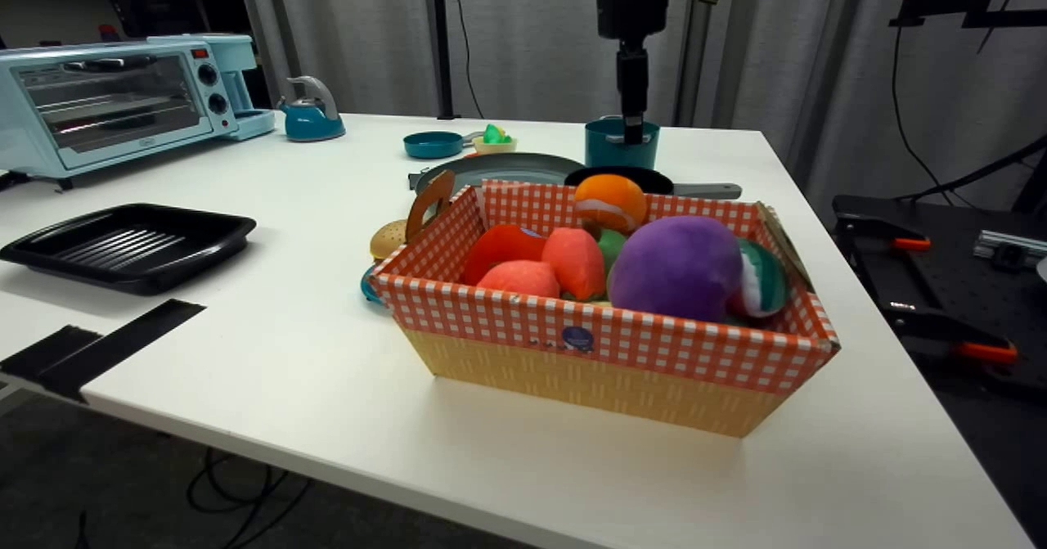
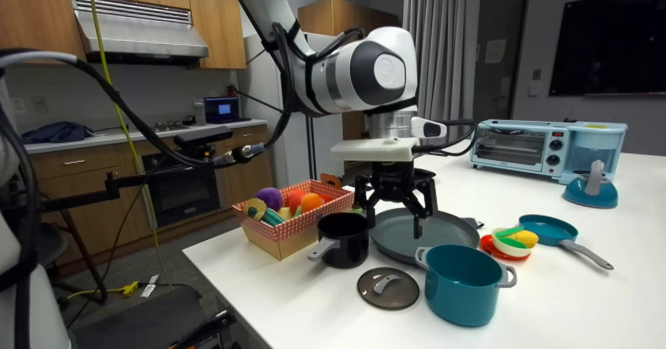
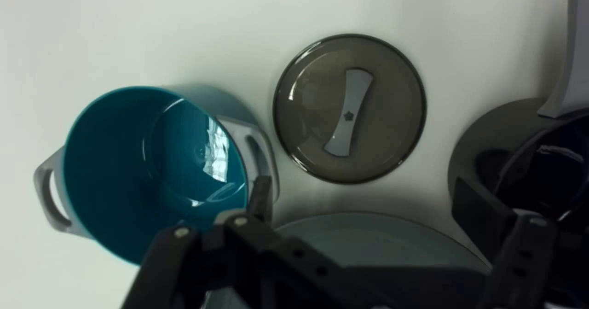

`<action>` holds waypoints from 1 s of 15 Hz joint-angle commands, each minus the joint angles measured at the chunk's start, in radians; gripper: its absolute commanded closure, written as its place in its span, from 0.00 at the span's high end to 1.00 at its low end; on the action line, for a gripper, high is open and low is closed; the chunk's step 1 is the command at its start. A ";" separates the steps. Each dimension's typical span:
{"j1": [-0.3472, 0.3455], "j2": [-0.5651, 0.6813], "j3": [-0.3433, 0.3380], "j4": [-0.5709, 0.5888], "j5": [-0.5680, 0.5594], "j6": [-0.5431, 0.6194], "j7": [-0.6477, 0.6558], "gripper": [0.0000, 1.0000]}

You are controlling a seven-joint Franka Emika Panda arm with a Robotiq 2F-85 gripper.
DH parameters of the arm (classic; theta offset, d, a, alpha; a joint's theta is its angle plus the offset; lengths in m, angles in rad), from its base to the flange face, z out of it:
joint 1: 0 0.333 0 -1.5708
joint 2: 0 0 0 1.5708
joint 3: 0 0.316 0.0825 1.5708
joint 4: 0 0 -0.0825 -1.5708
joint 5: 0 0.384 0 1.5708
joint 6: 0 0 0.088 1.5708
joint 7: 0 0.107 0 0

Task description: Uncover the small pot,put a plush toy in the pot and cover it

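1. The small pot (image 2: 460, 299) stands upright and uncovered on the table (image 2: 572, 307); its lid (image 2: 391, 294) lies flat just beside it, handle up. What shows of the pot's inside is bare.

2. So uncovering looks finished; fetching the plush toy (image 1: 610, 204) seems the step in hand — a judgement from how things lie.

3. The gripper (image 2: 394, 228) hangs above the flat gray pan (image 2: 452, 229), which lies next to the pot; its fingers (image 3: 483, 221) are spread wide, nothing between them. One overlaps the pot's handle in the wrist view; an exterior view shows a gap.

4. The toy, small and orange, sits high in the checkered basket (image 1: 491, 324), near the wall facing the pot; the black saucepan (image 2: 342, 253) stands between basket and pot.

5. The next move calls for rising above the pot's rim, passing over the saucepan and lowering with fingers astride the toy. The basket wall is close, and the purple plush (image 1: 677, 267) could block a finger.

6. White tabletop spreads on the pot's side away from the saucepan. The lid lies between the two, and the cream bowl (image 2: 507, 249) is near the pot — both worth avoiding on the return. A table edge runs past the saucepan's handle, apart from the pot.
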 commanded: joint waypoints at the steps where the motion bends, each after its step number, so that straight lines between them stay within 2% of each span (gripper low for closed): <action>1: 0.018 -0.101 0.016 -0.038 -0.042 -0.040 0.050 1.00; 8: 0.070 -0.196 0.096 -0.069 -0.009 -0.072 0.056 1.00; 15: 0.147 -0.214 0.185 -0.073 -0.004 -0.097 0.055 1.00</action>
